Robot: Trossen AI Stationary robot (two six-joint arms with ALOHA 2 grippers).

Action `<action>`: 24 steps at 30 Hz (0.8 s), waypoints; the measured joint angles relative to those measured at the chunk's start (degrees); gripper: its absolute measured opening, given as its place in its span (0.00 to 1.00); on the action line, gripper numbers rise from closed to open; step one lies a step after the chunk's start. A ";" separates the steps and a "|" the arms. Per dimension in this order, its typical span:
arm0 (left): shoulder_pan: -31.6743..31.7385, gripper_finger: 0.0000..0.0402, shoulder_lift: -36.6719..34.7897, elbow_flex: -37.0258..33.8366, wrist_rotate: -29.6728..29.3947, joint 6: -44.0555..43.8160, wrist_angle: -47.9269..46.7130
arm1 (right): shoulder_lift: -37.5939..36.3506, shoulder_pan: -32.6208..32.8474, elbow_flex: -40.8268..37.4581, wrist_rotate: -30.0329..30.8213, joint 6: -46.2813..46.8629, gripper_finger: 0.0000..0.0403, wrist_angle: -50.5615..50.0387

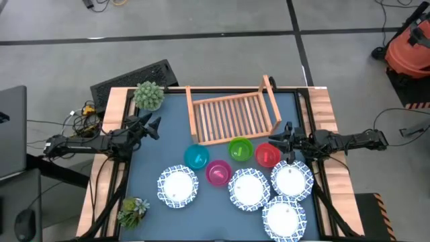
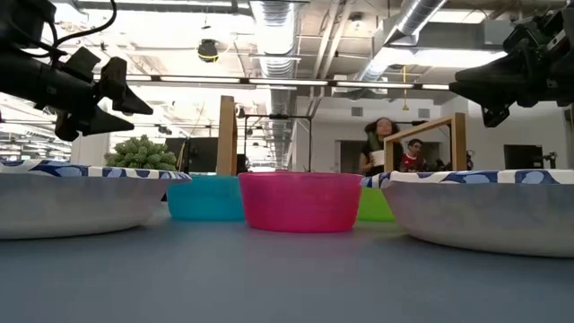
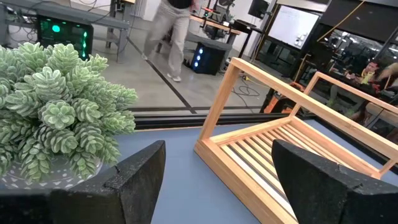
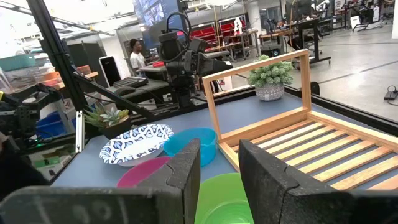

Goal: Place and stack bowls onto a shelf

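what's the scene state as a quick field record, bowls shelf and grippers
shelf: light wooden slatted rack, no bowls on it
small bowls: teal plastic bowl, magenta plastic bowl, green plastic bowl, red plastic bowl, on table in front of rack
wide bowls: four white blue-rimmed bowls, e.g., unstacked
left gripper: jaws open, near potted plant
right gripper: jaws open, above red bowl

the blue-topped counter (image 1: 151, 161) with pale wooden edges stands on a grey concrete floor (image 1: 201, 20) crossed by dark lines, with an orange shop vacuum (image 1: 408, 48) off to one corner and a black box-like case at the far edge. beyond it, an open workshop runs back under exposed silver ducting (image 2: 278, 27) and bright ceiling lights, where a person (image 2: 381, 144) stands in the distance among benches and monitors.
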 joint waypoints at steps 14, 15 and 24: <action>-0.01 0.70 -0.01 -0.01 -0.01 -0.01 0.00 | 0.01 0.01 0.00 0.00 -0.01 0.33 0.01; 0.01 0.70 -0.01 0.00 -0.01 0.00 0.00 | 0.01 0.00 0.02 0.00 -0.02 0.33 0.02; 0.01 0.70 0.01 0.01 2.36 -2.85 0.23 | 0.01 0.01 0.02 0.00 -0.02 0.33 0.01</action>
